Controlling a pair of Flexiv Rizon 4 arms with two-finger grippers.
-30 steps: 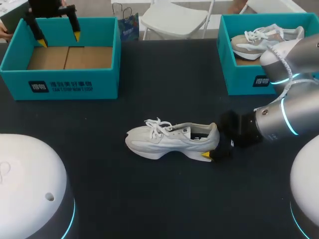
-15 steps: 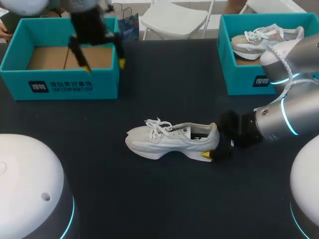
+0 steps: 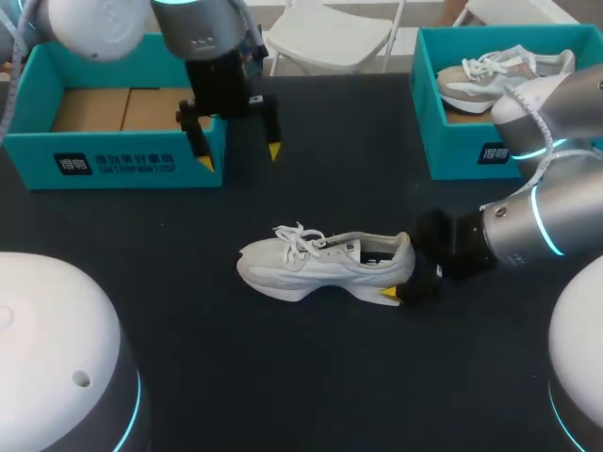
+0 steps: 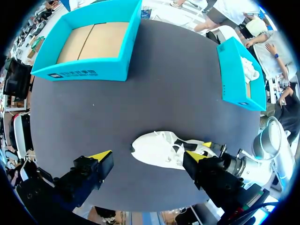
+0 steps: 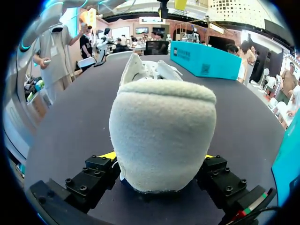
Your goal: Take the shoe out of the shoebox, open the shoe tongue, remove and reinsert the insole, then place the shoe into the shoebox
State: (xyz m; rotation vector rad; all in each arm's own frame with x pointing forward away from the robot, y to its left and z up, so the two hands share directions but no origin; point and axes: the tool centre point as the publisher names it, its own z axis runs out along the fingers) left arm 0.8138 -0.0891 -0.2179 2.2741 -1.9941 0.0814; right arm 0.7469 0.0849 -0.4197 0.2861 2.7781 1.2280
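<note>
Grips shoe [image 3: 311,266] at the heel, right hand [image 5: 159,155] clamped. Holds left hand [image 3: 238,156] spread apart beside shoebox [image 3: 132,162], well away from shoe.

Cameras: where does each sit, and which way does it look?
Head view: above, behind; looks down on table; left arm and right arm show.
Left wrist view: high, looks down at white shoe; own open jaws show.
Right wrist view: low, faces the shoe's heel, clamped in its jaws.
All three share the shoe.
</note>
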